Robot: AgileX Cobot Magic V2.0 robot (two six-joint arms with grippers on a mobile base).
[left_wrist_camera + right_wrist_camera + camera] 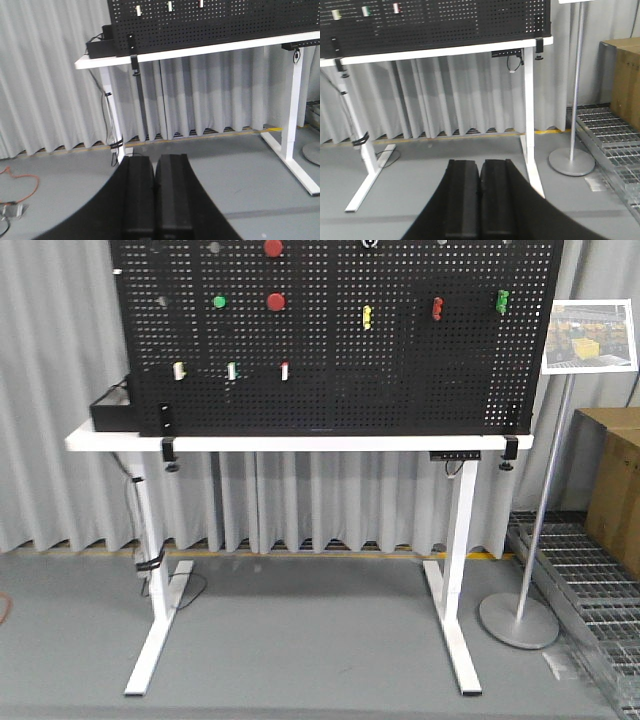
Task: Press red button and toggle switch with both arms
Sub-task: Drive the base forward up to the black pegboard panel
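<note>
No legible text, labels or numbers in any view; placard (589,336) beside the pegboard (340,390) shows only a blurred photo

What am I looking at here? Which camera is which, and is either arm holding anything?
This is a two-armed robot on a mobile base, facing a test board. The front view looks out from the robot: a black pegboard stands on a white desk. On the board are a red button beside a green button, a second red button at the top edge, a row of three small toggle switches, and yellow, red and green handles further right. The other two pictures come from cameras on the wrists, each looking along its own fingers. The left gripper and right gripper are both shut and empty, held low and well short of the board.
</note>
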